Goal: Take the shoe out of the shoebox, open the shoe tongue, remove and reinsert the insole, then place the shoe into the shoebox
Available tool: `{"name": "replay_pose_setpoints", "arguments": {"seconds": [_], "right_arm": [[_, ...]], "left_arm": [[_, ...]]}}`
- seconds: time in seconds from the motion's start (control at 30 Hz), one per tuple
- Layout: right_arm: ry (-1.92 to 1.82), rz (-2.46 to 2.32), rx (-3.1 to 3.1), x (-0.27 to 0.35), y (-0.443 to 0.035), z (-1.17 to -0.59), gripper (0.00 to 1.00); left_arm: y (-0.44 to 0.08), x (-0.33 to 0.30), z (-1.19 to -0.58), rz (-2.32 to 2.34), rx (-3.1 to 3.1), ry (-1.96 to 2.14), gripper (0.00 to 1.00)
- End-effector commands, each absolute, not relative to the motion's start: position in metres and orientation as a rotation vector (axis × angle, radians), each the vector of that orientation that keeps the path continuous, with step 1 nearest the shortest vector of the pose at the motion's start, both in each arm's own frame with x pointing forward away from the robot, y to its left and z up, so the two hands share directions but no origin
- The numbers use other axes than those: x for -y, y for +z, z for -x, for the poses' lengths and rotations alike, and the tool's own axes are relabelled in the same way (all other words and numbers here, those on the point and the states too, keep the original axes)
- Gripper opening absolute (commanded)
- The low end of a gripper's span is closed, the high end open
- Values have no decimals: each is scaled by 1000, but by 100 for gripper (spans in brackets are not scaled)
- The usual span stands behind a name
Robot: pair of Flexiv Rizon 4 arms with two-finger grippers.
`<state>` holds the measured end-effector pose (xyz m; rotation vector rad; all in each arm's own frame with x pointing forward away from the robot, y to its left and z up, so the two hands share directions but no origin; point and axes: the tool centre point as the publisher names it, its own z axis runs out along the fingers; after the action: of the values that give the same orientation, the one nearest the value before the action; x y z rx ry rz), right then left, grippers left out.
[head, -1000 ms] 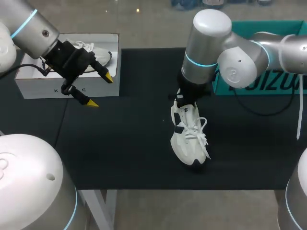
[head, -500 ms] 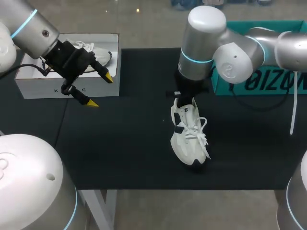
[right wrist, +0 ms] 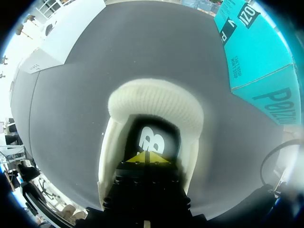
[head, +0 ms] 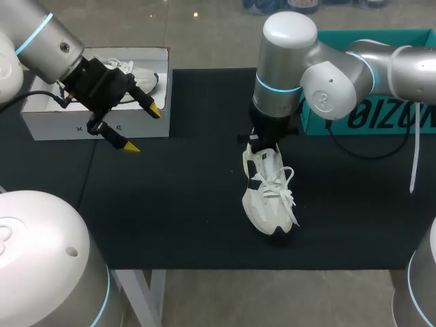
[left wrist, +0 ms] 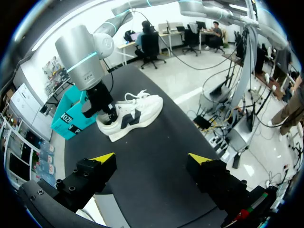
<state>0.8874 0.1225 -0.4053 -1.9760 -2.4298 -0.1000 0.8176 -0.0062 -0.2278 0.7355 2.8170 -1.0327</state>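
Shoe (head: 269, 194) unmoved at lower centre; our right hand (right wrist: 148, 157), tips pinched together inside its collar, has edged slightly left. Our left hand (head: 143, 128) stays spread wide, upper left.

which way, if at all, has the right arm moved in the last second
Yes: the right arm has swung slightly left, away from the teal box; the right gripper stays at the heel of the shoe.

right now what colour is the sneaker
The sneaker is off-white with dark side markings, clearest in left wrist view.
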Motion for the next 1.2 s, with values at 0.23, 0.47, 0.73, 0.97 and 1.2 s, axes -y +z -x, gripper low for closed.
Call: {"name": "replay_pose_setpoints", "arguments": {"seconds": [0.23, 0.47, 0.73, 0.97, 1.2], "right_arm": [[-48, 1966, 2420, -119, -420, -893, 0], [-68, 1987, 2425, -112, -394, -889, 0], [-81, 2000, 2428, -113, -370, -884, 0], [-38, 1993, 2404, -117, -371, -871, 0], [-9, 1971, 2367, -124, -386, -865, 49]], "left_arm": [[-228, 6, -818, -736, -2820, -1028, 100], [-228, 6, -818, -736, -2820, -1028, 100], [-228, 6, -818, -736, -2820, -1028, 100], [-228, 6, -818, -736, -2820, -1028, 100], [-228, 6, -818, -736, -2820, -1028, 100]]}}
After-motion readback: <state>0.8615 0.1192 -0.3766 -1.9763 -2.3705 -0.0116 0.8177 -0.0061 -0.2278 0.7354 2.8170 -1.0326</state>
